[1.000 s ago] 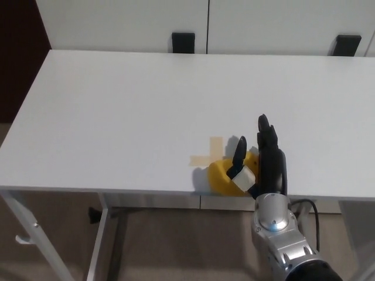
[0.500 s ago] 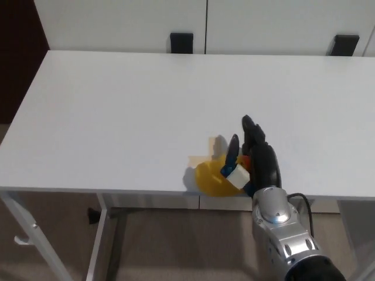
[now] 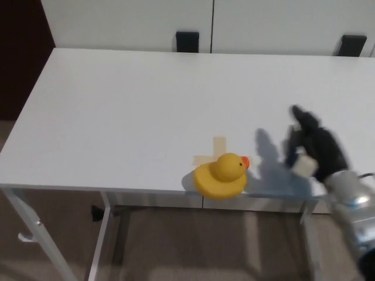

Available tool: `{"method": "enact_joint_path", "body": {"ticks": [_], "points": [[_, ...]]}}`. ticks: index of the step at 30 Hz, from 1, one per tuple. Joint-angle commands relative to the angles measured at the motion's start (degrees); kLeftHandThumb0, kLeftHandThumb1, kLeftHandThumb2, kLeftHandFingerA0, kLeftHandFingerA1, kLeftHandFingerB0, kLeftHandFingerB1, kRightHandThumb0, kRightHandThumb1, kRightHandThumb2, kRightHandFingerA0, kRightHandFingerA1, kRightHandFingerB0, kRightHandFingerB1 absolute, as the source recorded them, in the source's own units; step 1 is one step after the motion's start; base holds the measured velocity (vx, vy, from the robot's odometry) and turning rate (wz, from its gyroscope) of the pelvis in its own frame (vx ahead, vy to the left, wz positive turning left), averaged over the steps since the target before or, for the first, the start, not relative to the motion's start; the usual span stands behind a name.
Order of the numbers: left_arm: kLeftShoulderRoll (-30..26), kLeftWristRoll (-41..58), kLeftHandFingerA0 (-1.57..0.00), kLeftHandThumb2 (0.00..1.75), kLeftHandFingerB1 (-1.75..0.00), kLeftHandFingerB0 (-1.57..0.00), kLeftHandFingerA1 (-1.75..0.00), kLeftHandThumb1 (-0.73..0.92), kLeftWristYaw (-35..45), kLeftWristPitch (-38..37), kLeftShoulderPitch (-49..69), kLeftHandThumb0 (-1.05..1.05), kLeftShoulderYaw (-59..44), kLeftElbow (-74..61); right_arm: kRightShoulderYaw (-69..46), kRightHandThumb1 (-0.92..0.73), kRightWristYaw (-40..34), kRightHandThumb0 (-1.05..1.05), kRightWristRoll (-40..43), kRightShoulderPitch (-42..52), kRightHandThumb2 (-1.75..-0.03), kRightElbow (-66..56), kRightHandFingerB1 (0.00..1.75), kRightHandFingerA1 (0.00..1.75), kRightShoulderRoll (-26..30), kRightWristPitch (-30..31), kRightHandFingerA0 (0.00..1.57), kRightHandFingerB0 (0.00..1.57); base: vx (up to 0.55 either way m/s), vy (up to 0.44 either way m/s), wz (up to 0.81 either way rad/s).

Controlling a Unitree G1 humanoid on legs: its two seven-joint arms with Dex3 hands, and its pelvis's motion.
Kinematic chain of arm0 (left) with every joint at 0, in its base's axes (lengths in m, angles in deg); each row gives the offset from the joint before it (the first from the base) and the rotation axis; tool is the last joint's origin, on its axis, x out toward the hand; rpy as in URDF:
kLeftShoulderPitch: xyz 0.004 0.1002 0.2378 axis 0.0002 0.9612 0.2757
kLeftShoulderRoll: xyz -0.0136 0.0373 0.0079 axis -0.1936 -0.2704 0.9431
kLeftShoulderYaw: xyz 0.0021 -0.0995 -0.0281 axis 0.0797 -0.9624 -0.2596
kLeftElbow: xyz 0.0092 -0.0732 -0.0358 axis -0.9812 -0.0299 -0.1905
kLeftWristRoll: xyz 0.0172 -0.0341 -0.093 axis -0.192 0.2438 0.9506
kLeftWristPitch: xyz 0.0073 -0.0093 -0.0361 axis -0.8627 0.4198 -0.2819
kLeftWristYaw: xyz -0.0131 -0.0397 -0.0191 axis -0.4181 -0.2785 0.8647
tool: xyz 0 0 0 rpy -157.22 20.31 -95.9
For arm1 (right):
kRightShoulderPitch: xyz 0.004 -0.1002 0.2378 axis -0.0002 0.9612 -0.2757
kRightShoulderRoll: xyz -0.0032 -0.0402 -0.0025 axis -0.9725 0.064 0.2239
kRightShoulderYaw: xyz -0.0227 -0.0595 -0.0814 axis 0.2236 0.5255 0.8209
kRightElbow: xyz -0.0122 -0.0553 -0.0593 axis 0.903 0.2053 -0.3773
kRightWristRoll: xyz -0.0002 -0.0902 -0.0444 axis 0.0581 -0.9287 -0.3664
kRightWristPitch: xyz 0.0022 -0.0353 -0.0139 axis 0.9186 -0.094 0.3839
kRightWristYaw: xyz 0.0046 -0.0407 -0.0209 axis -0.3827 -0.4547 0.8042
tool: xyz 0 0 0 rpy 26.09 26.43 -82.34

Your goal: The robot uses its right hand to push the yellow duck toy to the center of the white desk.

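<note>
Yellow rubber duck toy [image 3: 221, 176], the only one, sits upright at the near edge of the white worktop [image 3: 135, 99], its orange beak pointing right, just touching a tan tape cross [image 3: 212, 152]. One black right hand [image 3: 312, 149] has pulled off it to the right since a moment ago, blurred, its grip unreadable.

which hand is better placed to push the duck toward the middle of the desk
Right. The right hand hovers just to the right of the yellow duck at the desk's near edge; the left hand isn't in view.
</note>
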Motion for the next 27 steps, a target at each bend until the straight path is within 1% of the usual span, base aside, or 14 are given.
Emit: {"method": "enact_joint_path", "body": {"ticks": [1,7,8,9,10,16,17,19,20,21,22,24,26,27], "points": [[-1.8,0.2,-0.83,0.81,-0.70,-0.85,-0.89,0.62,0.8,-1.5,0.3,-0.14,-0.8,0.1,-2.8,-0.92,1.3,-1.05,-2.0,1.5,-1.25,-1.6,0.04,0.12,10.2,2.8,0.00,0.00,0.00,0.000,0.00],[-1.6,0.6,-0.83,0.84,-0.72,-0.85,-0.97,0.61,0.5,-2.0,1.1,-0.14,-1.2,0.2,-4.8,-0.88,-4.4,-1.05,-5.0,3.2,-1.26,0.9,0.04,0.19,17.6,-2.0,0.00,0.00,0.00,0.000,0.00],[-1.5,0.6,-0.80,0.82,-0.72,-0.86,-0.93,0.61,0.4,-1.4,1.0,-0.14,-1.4,0.2,-4.9,-0.92,-7.0,-0.87,-6.9,3.1,-0.80,2.4,0.00,0.00,20.7,-3.6,0.00,0.00,0.00,0.000,0.00],[-1.5,0.6,-0.80,0.82,-0.72,-0.86,-0.93,0.61,0.4,-1.4,1.0,-0.14,-1.4,0.2,-4.9,-0.92,-7.0,-0.87,-6.9,3.1,-0.80,2.4,0.00,0.00,20.7,-3.6,0.00,0.00,0.00,0.000,0.00],[-1.5,0.4,-0.78,0.77,-0.69,-0.82,-0.83,0.64,0.4,-1.4,1.0,-0.15,-1.3,0.3,-5.3,-0.90,-7.5,-1.02,-7.2,3.1,-1.24,3.1,0.11,0.27,22.3,-4.7,0.00,0.00,0.00,0.000,0.00],[-1.3,0.5,-0.83,0.96,-0.72,-0.88,-0.86,0.56,0.6,-2.2,1.2,-0.10,-1.8,0.2,-8.2,-0.92,-6.6,-1.05,-6.3,4.8,-1.22,2.9,0.02,0.12,28.8,-10.1,0.00,0.00,0.00,0.000,0.00],[-1.3,0.9,-0.83,0.94,-0.73,-0.89,-0.88,0.60,0.1,-2.2,1.1,-0.12,-2.3,0.2,-9.5,-0.92,-6.1,-0.80,-5.8,6.0,-0.71,1.9,0.00,0.00,30.9,-11.0,0.00,0.00,0.00,0.000,0.00],[-1.4,1.3,-0.83,0.94,-0.73,-0.89,-0.88,0.60,-0.5,-2.0,0.9,-0.12,-2.9,0.2,-11.0,-0.92,-5.5,-0.80,-5.3,7.0,-0.71,1.0,0.00,0.00,32.9,-11.5,0.00,0.00,0.00,0.000,0.00],[-1.4,1.8,-0.86,0.91,-0.86,-0.93,-1.04,0.58,-1.0,-2.1,0.9,-0.10,-3.5,0.0,-13.8,-0.89,-5.9,-0.59,-4.7,10.6,-0.65,-1.2,0.21,0.59,35.4,-12.6,0.05,0.00,0.00,0.000,0.07],[-1.4,2.3,-0.86,0.91,-0.86,-0.93,-1.04,0.58,-1.6,-2.3,1.0,-0.10,-4.3,-0.2,-17.1,-0.89,-6.5,-0.59,-4.1,15.0,-0.65,-3.8,0.21,0.59,38.2,-14.0,0.05,0.00,0.00,0.000,0.07],[-1.5,2.3,-0.80,0.90,-0.83,-0.91,-0.88,0.59,-1.8,-2.8,1.2,-0.09,-4.6,-0.4,-19.7,-0.77,-12.2,-0.45,-6.7,19.9,-0.66,-4.4,0.38,1.12,40.4,-15.0,0.50,0.06,0.00,0.000,0.09],[-1.5,2.2,-0.80,0.90,-0.83,-0.91,-0.88,0.59,-2.0,-3.2,1.4,-0.09,-4.7,-0.5,-21.3,-0.77,-16.4,-0.45,-8.7,23.1,-0.66,-4.6,0.38,1.12,41.5,-15.4,0.50,0.06,0.00,0.000,0.00],[-1.7,2.0,-0.82,0.90,-0.81,-0.94,-0.84,0.62,-2.4,-3.5,1.5,-0.12,-4.8,-0.6,-22.5,-0.52,-22.2,-0.45,-11.2,27.0,-0.83,-2.5,0.57,1.05,43.3,-15.7,0.32,0.04,0.00,0.000,0.00],[-1.9,2.0,-0.86,0.89,-0.81,-0.94,-0.87,0.66,-2.8,-3.9,1.7,-0.13,-5.1,-0.7,-23.9,-0.52,-26.1,-0.35,-11.9,31.8,-1.13,1.5,0.60,0.88,44.6,-17.5,0.59,0.16,0.00,0.000,0.00]]}}
